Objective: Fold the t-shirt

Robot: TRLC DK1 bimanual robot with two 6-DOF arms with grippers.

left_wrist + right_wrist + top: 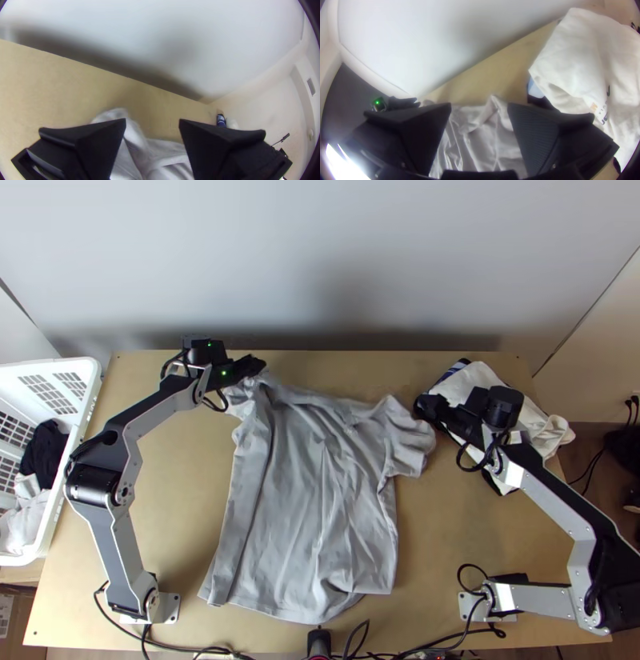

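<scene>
One grey t-shirt (320, 516) lies spread but rumpled on the table (456, 524), seemingly awaiting its first side fold. Fingers stand apart on both claws: left gripper (258, 366) at a bunched shoulder (246, 399), right gripper (426, 407) beside the opposite sleeve (410, 450). Next calls for pinching cloth, then folding inward, minding the far edge (344, 352) and the white garment (478, 380) crowding the right.

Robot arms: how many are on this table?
2: the left arm based at the table's near left, its fingers open by the grey shirt; the right arm based at the near right, its fingers open near white cloth.
</scene>
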